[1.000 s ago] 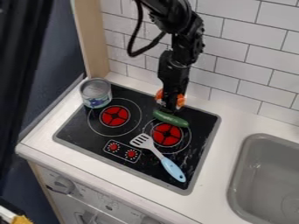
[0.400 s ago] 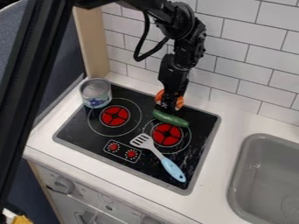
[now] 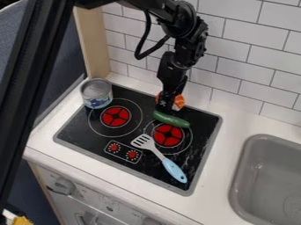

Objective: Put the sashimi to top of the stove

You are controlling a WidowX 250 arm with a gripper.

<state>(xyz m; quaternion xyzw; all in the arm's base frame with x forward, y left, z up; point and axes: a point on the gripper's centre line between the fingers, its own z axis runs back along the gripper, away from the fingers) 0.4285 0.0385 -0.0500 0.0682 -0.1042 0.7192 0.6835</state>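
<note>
Can't tell the gripper (image 3: 164,107) wide, narrow or loaded; hangs beside the sashimi (image 3: 179,102), seemingly at the stove's (image 3: 81,128) back edge. Risks knocking the cucumber (image 3: 171,119) by swinging forward too low.

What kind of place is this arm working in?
Looks like a toy kitchen: a black stovetop with red burners, a gray sink set in the counter, and a slotted spatula.

The robot arm (image 3: 187,33) is black, with chunky rounded joints, a narrower lower part and a loose black cable (image 3: 140,43).
</note>
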